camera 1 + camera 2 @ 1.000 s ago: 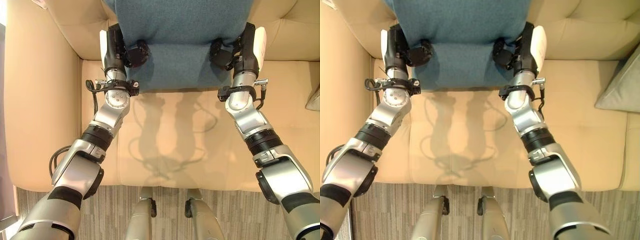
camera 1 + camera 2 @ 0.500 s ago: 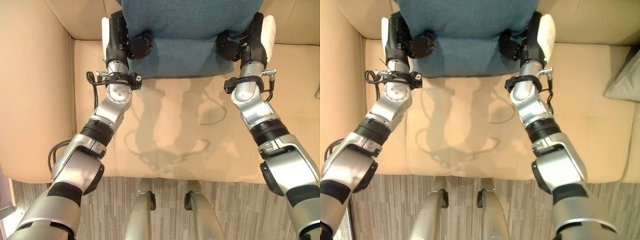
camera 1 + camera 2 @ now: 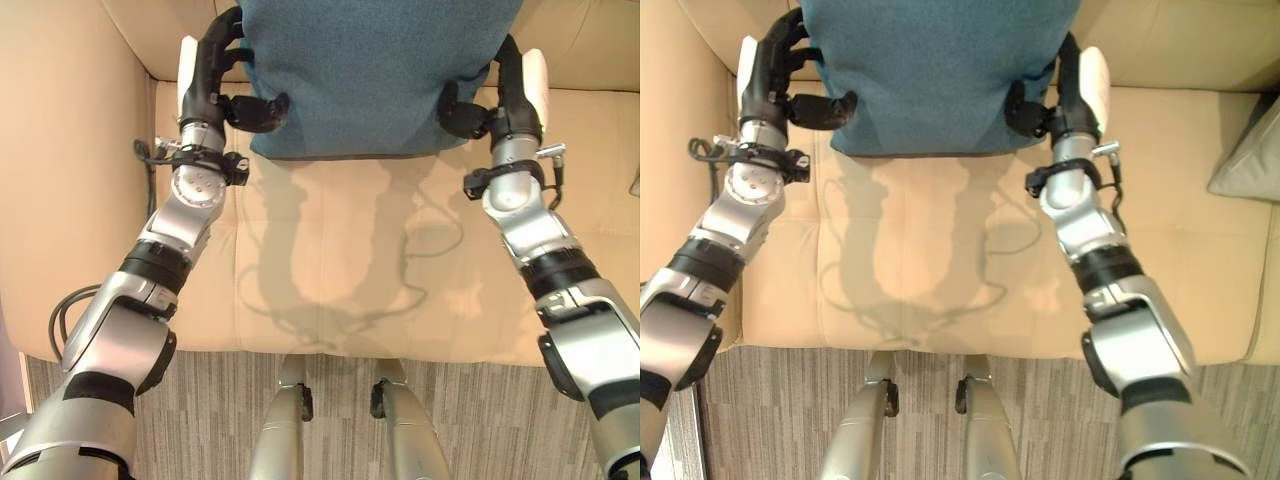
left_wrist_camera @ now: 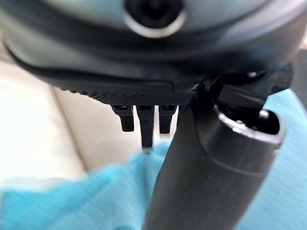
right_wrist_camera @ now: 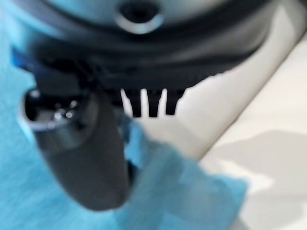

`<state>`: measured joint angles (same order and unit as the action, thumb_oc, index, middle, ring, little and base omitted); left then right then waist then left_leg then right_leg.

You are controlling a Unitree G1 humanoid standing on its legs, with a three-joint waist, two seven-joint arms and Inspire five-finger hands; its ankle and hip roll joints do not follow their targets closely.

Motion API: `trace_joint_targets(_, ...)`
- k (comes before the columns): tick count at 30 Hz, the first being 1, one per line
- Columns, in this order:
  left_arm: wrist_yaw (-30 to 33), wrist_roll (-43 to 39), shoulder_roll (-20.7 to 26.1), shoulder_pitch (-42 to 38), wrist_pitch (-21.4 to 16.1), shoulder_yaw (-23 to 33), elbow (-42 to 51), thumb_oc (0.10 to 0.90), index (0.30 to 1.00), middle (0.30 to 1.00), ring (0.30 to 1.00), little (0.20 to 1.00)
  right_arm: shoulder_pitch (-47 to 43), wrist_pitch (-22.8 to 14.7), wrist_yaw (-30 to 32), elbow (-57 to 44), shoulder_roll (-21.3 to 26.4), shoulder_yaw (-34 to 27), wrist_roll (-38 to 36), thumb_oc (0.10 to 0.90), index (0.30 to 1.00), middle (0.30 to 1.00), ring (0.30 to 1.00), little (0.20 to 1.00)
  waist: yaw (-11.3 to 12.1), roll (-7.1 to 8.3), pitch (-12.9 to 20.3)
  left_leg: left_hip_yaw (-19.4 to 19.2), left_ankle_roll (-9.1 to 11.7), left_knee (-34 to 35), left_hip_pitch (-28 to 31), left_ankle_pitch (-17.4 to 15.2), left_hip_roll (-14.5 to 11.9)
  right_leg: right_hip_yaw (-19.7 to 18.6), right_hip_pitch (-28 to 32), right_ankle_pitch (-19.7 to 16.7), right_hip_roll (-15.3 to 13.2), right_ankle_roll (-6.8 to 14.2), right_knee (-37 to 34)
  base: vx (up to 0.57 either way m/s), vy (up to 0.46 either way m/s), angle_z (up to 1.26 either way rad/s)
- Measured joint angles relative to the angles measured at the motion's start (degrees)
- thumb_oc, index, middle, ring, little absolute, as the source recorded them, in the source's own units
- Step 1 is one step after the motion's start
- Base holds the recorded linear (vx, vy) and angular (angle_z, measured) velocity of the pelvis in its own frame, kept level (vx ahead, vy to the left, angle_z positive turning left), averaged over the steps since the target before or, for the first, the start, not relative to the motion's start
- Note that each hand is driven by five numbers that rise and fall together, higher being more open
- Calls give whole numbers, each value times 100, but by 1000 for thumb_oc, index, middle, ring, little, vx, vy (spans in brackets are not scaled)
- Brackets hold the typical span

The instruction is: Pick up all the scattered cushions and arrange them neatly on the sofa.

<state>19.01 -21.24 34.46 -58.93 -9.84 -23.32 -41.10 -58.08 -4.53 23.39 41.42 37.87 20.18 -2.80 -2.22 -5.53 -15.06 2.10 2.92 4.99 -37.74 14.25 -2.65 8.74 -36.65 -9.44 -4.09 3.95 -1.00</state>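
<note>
Smooth tan leather of the sofa (image 3: 330, 270) seat lies nearest you, its cushion flat and lightly creased. Farther back, your left hand (image 3: 215, 75) and right hand (image 3: 505, 95) let go of the lower corners of the square teal cushion (image 3: 375, 70), thumbs still by its woven front, leaving it against the backrest. Your wrist views show the ribbed cloth close up. Look right: a grey cushion (image 3: 1250, 155) rests beside the sofa's edge.

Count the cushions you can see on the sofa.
2. A teal cushion is being released between the left hand and right hand against the sofa back; a grey cushion lies at the far right. Others may be out of view.
</note>
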Motion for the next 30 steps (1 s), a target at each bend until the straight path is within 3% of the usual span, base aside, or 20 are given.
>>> trace_joint_targets(5, -64, -132, -71, 2069, -4, 1207, 811, 800, 900, 900, 900, 900, 2150, -31, -64, -652, 5, -1574, -162, 800, 900, 900, 900, 900, -61, 45, -14, 4, 2, 2, 625, -3, 57, 42, 691, 148, -59, 174, -12, 10, -11, 11)
trace_joint_targets(7, -64, -234, -69, 2600, 25, 1401, 797, 800, 900, 900, 900, 900, 2634, 46, -70, -567, 0, -1877, -295, 800, 900, 900, 900, 900, -90, 73, -2, 2, 23, 1, 717, -21, 49, 39, 802, 208, -49, 227, -25, 31, -8, 3)
trace_joint_targets(8, -144, -232, -312, 3056, 8, 1931, 1237, 800, 900, 900, 900, 900, 2999, 7, -178, -972, -137, -2283, -291, 800, 900, 900, 900, 900, -86, 74, -3, 3, 76, 3, 757, -137, 5, 32, 831, 211, -13, 220, -44, 81, -18, -5)
trace_joint_targets(16, -705, -201, -1207, 5537, 42, 2368, 1953, 800, 900, 900, 900, 900, 5004, -70, -577, -1383, -800, -3030, -225, 800, 900, 900, 900, 900, -189, 291, -10, -15, 70, 8, 1759, -404, 22, 33, 2013, 215, -1, 226, -421, 27, -3, 0)
trace_joint_targets(23, -1117, 101, -1461, 7114, 272, 2615, 1794, 800, 900, 900, 900, 900, 6433, -37, -1039, -1256, -1464, -3092, -133, 800, 900, 900, 900, 900, -168, 356, 304, -5, 24, 12, 2582, -595, 29, 54, 2853, 391, -14, 213, -421, 4, -2, 3)
trace_joint_targets(27, -1350, 441, -1631, 7356, 387, 2578, 1079, 800, 900, 900, 900, 900, 6663, -10, -1301, -825, -1627, -2759, -10, 800, 900, 900, 900, 900, -186, 393, 614, -17, -9, 15, 2922, -652, 43, 57, 3192, 471, -25, 209, -423, 0, 0, 0)
trace_joint_targets(30, -1439, 929, -1667, 7195, 423, 2427, 4, 800, 900, 900, 900, 900, 6548, 13, -1473, -182, -1705, -2302, 50, 800, 900, 900, 900, 900, -180, 467, 859, -31, 30, 36, 3171, -715, 21, 53, 3439, 543, -7, 211, -425, 0, 0, 0)
